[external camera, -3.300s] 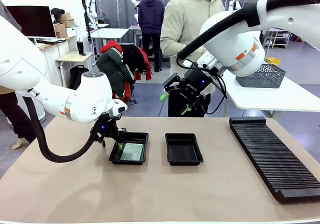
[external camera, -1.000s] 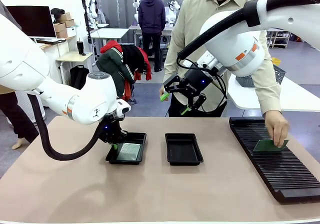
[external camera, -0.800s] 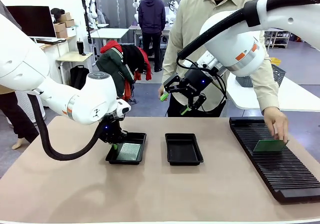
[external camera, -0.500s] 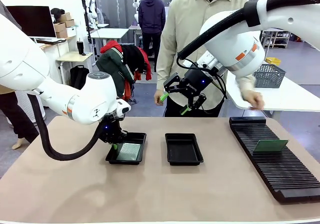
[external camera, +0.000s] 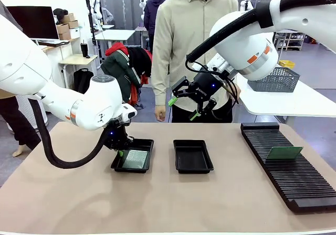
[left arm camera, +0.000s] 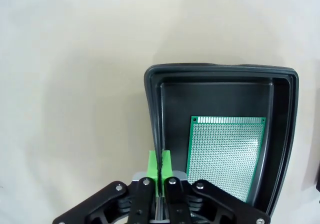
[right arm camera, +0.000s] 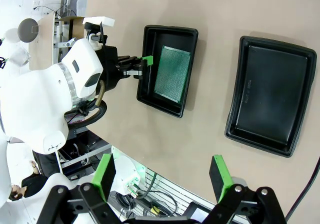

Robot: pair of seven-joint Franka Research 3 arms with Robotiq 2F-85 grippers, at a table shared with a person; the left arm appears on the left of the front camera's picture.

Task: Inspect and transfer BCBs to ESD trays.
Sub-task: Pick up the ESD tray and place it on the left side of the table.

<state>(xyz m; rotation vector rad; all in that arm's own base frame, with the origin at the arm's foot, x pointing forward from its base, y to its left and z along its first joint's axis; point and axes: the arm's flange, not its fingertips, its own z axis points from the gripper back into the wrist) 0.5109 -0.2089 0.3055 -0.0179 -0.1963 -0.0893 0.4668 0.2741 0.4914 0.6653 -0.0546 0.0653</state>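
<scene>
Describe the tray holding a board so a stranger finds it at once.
On the tan table, two black trays lie left of the ribbed rack. Take the left tray, its rim pinched by the left gripper. It alone holds a green board; its neighbour is empty.

Front camera: fixed on the robot's side, looking down at a slant across the desk (external camera: 157,203) toward the person (external camera: 189,35). Left wrist camera: close above one tray (left arm camera: 152,114), looking straight down. Right wrist camera: high up, looking down. It shares that tray and the second tray (right arm camera: 234,99) with the front view.
</scene>
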